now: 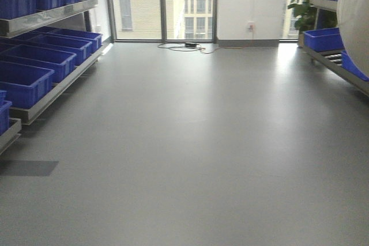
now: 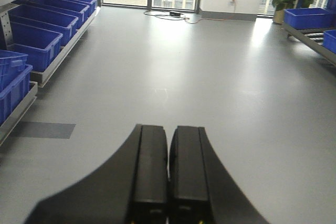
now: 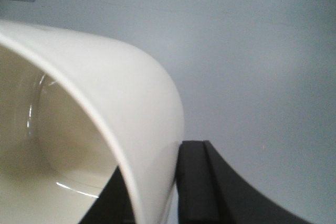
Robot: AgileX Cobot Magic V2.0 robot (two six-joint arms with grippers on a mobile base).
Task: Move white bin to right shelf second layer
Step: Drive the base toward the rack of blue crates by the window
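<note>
The white bin (image 3: 105, 119) fills the left of the right wrist view, held off the grey floor. My right gripper (image 3: 152, 182) is shut on its wall, one finger inside and one finger (image 3: 194, 182) outside. The bin's side also shows at the right edge of the front view (image 1: 354, 21). My left gripper (image 2: 168, 171) is shut and empty, pointing over the floor. The right shelf (image 1: 337, 59) shows a strip of rollers on its lower level at the right of the front view, and also in the left wrist view (image 2: 315, 36).
Blue crates (image 1: 40, 64) fill the left rack's levels. More blue crates (image 1: 323, 40) sit on the right shelf. A potted plant (image 1: 302, 1) stands by the back wall. Cables (image 1: 187, 46) lie on the floor before the windows. Grey floor (image 1: 190, 142) lies between the racks.
</note>
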